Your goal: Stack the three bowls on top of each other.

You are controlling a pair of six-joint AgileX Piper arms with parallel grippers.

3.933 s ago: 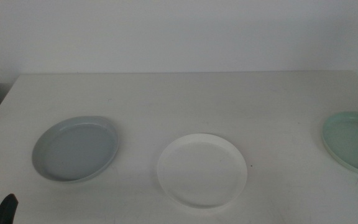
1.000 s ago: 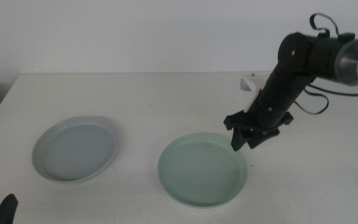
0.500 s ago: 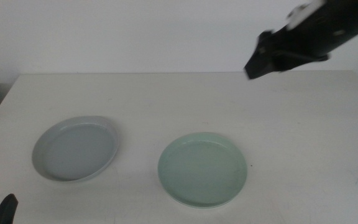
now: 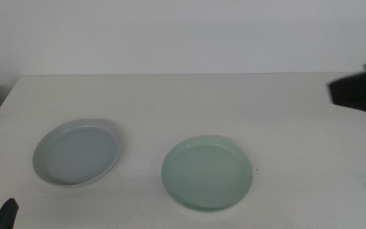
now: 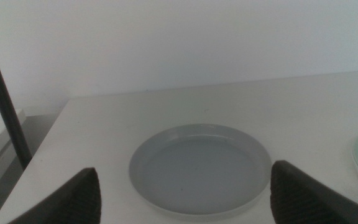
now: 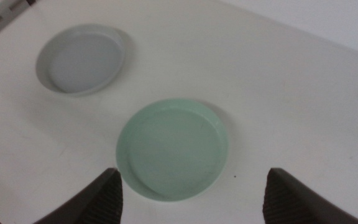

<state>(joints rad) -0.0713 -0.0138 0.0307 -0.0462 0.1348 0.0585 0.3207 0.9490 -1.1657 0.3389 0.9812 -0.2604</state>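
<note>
My right gripper [image 6: 191,205] hangs high over the table [image 4: 170,102], jaws spread wide and empty, the green bowl [image 6: 173,149] framed between them far below. From the middle view only a dark piece of that arm shows, at the table's right edge. My left gripper [image 5: 185,199] waits low off the table's front left corner, jaws wide apart with nothing in them, looking across at the grey bowl [image 5: 201,168].

The green bowl [image 4: 207,172] sits near the front edge, about midway along it. A pale rim just under it suggests the white bowl lies beneath, though I cannot see it clearly. The grey bowl [image 4: 77,151] rests alone toward the left edge, well apart from the green one.

I judge the grey bowl stiff, smooth and likely slick, ceramic or hard plastic, and breakable if dropped. Being so shallow and wide, its raised rim is the only hold: one jaw inside the wall, one outside.

No brand, label or writing shows on anything.
</note>
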